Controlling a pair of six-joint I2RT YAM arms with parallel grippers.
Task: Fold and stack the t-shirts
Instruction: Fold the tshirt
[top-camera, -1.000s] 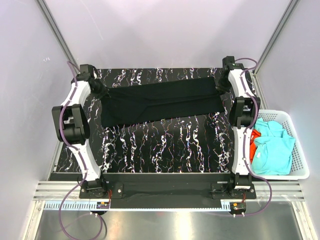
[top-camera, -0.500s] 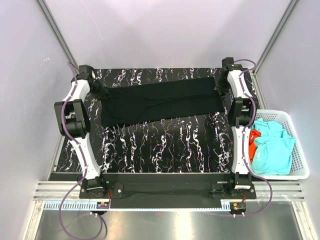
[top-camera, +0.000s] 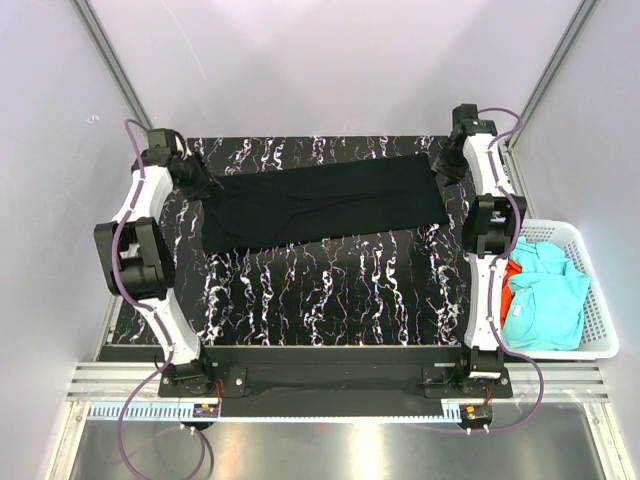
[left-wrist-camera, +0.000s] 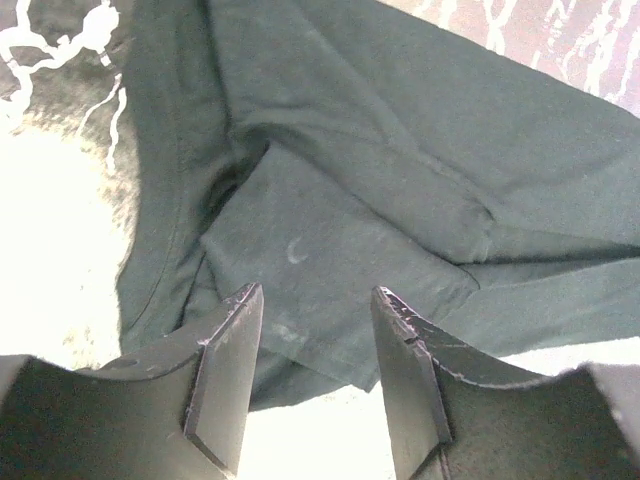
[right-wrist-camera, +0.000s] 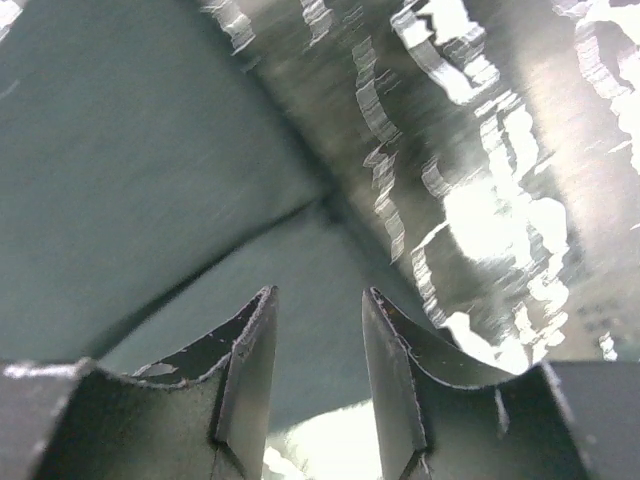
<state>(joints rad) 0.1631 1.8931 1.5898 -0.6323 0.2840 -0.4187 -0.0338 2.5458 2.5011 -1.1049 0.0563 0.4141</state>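
The black t-shirt (top-camera: 325, 200) lies as a long folded band across the far part of the marbled table (top-camera: 330, 290). My left gripper (top-camera: 205, 184) hovers at its left end, jaws open and empty; in the left wrist view the gripper (left-wrist-camera: 318, 292) hangs above the sleeve and hem of the black shirt (left-wrist-camera: 400, 150). My right gripper (top-camera: 443, 168) is at the shirt's right end, also open; its wrist view shows the gripper (right-wrist-camera: 319, 292) over the cloth's edge (right-wrist-camera: 150, 150) with nothing between the fingers. Turquoise t-shirts (top-camera: 545, 295) and an orange-red one (top-camera: 507, 285) lie in the basket.
A white lattice basket (top-camera: 600, 335) stands off the table's right edge beside the right arm. Grey walls and metal posts enclose the far side. The arm bases sit on a rail at the near edge.
Both grippers went from shut to open and let go of the black shirt's ends. Both wrists drew outward from the shirt. The shirt stays flat.
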